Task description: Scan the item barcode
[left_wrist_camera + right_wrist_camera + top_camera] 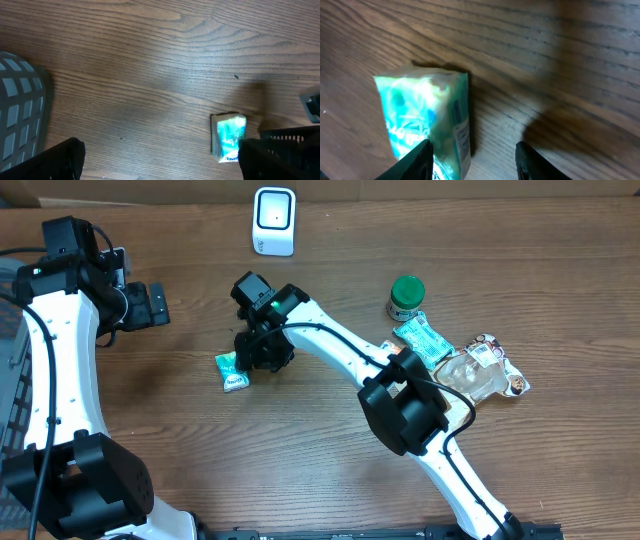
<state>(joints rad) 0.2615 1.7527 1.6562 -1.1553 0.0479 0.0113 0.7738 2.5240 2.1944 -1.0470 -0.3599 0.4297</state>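
Observation:
The item, a small teal and white packet [232, 372], lies on the wooden table left of centre. My right gripper [262, 350] hangs right over it. In the right wrist view the packet [425, 115] sits against the left finger [415, 160], and the right gripper [472, 160] is open, with bare wood between the packet's printed side and the other finger. My left gripper [150, 305] is open at the upper left, well clear of the packet. The left wrist view shows the packet [229, 136] by the open left gripper [160, 162]. A white scanner [274, 220] stands at the back edge.
To the right lie a green-lidded jar [405, 297], another teal packet [422, 340], a clear bag [470, 375] and a printed pouch [505, 370]. A grey slatted basket [20, 115] stands on the table's left side.

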